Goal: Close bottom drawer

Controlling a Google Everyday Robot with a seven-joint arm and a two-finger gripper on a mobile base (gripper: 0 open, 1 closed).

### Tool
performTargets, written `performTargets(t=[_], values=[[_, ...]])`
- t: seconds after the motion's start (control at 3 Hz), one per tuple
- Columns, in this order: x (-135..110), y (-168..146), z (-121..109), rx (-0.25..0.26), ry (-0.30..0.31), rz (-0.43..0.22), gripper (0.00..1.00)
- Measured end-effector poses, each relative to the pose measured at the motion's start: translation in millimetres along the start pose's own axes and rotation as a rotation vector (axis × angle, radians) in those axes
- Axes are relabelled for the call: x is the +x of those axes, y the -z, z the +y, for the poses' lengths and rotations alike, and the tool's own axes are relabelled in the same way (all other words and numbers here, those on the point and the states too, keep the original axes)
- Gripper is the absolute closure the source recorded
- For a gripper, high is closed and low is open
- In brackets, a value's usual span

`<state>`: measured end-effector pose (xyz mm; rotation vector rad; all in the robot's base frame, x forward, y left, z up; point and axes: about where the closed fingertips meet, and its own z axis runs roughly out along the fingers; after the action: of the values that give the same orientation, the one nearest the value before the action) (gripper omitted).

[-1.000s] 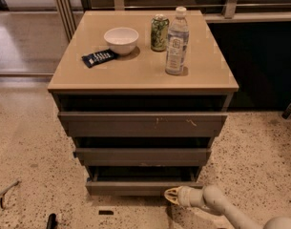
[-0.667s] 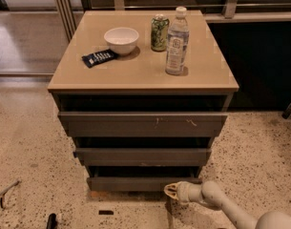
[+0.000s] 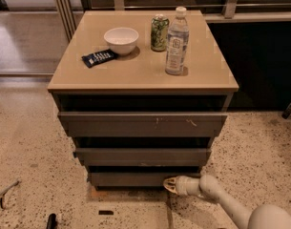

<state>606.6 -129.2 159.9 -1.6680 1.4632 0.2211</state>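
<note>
Along the near edge, my arm enters from the lower right over speckled floor (image 3: 35, 147). The gripper (image 3: 171, 185) sits at the lower right of the bottom drawer (image 3: 130, 179), touching or just off its flat front; I cannot tell whether it is open or closed, and it holds nothing I can see. Floor lies open left and right of the cabinet. The bottom drawer's front stands nearly in line with the middle drawer (image 3: 142, 156) above, with a dark gap between them. The top drawer (image 3: 142, 124) shows white scratches. On the cabinet top (image 3: 145, 78), well clear of its edges, are a dark packet (image 3: 100, 57), bowl (image 3: 121, 39), bottle (image 3: 176, 42) and can (image 3: 159, 32).
</note>
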Motion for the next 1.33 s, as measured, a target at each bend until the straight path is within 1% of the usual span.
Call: performTargets(t=[0.33,0.67,1.0,1.33], values=[[-10,-3,-7,-0.037,0.023,0.002,1.0],[-15,0,5,-0.132,0.002,0.007,1.0],[-21,13,37,-0.278,-0.076,-0.003,1.0],[-33,33,75,-0.392,-0.163,-0.039,1.0]])
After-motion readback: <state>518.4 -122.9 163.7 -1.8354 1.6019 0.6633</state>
